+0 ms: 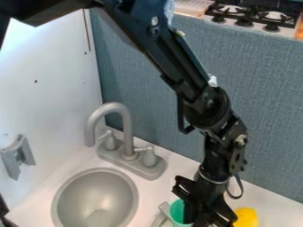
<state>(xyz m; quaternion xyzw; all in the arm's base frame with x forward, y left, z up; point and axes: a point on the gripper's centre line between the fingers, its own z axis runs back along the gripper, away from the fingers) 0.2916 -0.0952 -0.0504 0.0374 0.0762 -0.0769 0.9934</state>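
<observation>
The black gripper [207,217] hangs low over the white counter at the bottom of the view, to the right of the sink. A green cup [177,212] is just left of it, partly hidden behind the gripper. Close on its other side lies a yellow object [246,217], cut off by the bottom edge. Whether the gripper touches either one I cannot tell.
Left of the arm are a round grey sink basin [95,199] and a grey faucet [127,128] with two handles. A grey handle-like piece [163,216] is beside the cup. A blue-grey panel [260,111] rises behind the counter [177,170], with a white wall at left.
</observation>
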